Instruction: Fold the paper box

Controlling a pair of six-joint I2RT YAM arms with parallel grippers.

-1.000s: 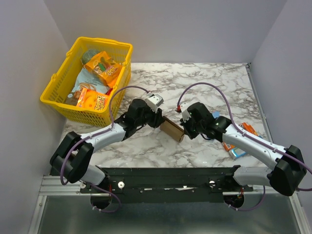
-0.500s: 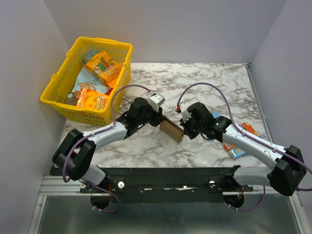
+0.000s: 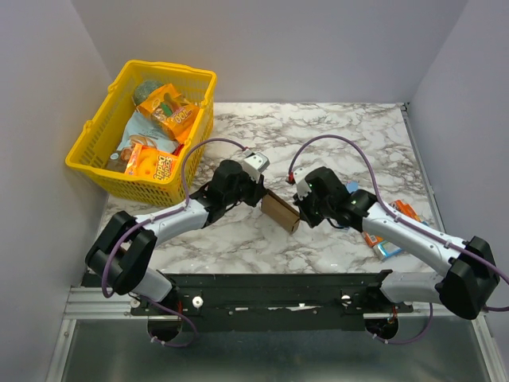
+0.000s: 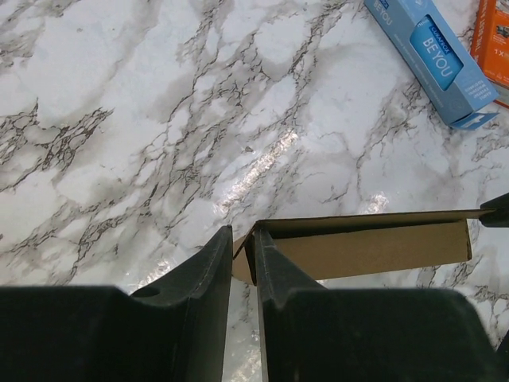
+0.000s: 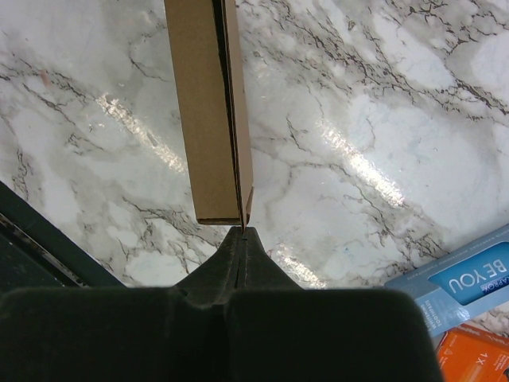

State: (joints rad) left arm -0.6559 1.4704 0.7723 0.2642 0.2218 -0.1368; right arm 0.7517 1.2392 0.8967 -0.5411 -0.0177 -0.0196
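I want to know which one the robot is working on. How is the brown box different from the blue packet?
The paper box is plain brown with no print; the blue packet has white lettering. The paper box is pinched at one end by the right end effector, with the left end effector closing on the other; the blue packet lies loose on the table. Both are slim and box-shaped.

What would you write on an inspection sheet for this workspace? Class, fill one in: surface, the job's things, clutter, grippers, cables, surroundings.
Surface: marble-pattern table, glossy.
Job's things: paper box, brown, held by the right gripper, with the left closing on it.
Clutter: yellow basket of snack packets, far left; blue packet and orange packet, right.
Grippers: left gripper closing on one end of the box; right gripper shut on the other.
Cables: purple cables, one arching behind each gripper.
Surroundings: grey walls on three sides.
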